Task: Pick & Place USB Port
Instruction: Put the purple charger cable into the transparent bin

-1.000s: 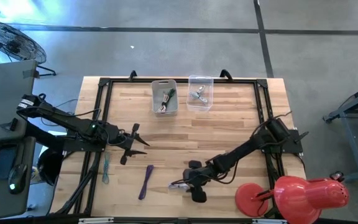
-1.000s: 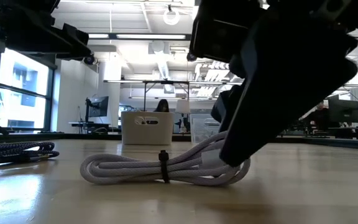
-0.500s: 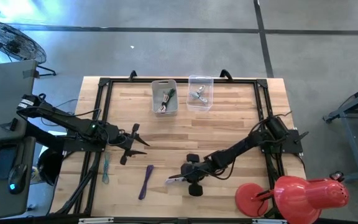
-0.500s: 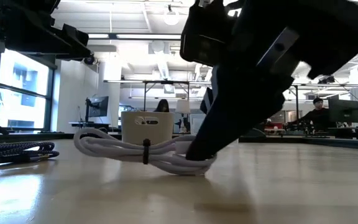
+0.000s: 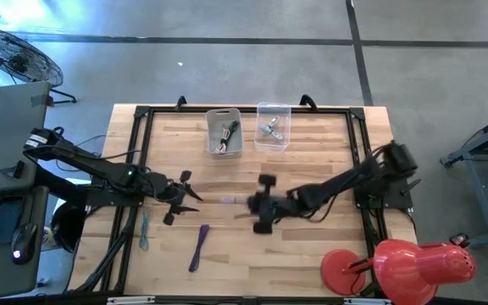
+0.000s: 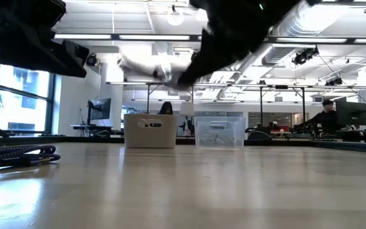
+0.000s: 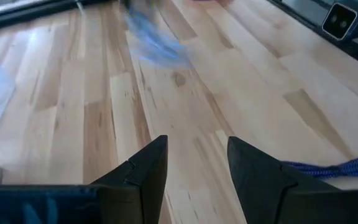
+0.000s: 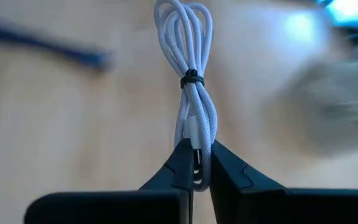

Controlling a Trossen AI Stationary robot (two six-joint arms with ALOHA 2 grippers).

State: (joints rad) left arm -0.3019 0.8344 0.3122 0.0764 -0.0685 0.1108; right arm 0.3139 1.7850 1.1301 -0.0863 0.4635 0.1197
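The right gripper [image 8: 194, 163] is clamped on one end of the bundled white USB cable [image 8: 188, 74], which is held clear of the wooden table [image 5: 312, 169] near its middle, while the left gripper [image 7: 194, 171] is kept unclenched and empty near the table's left side. Because the bundle is gripped only at its end and hangs free beyond the tie, it could be swung or slipped loose in transit, or be caught on the rim of the white bin [image 5: 224, 131] or the clear bin [image 5: 273, 125] at the far edge. The surface is pale planked wood inside a black frame, a purple cable [image 5: 198, 246] is lying on it, and an open workshop with seated people is seen behind it in the low view.
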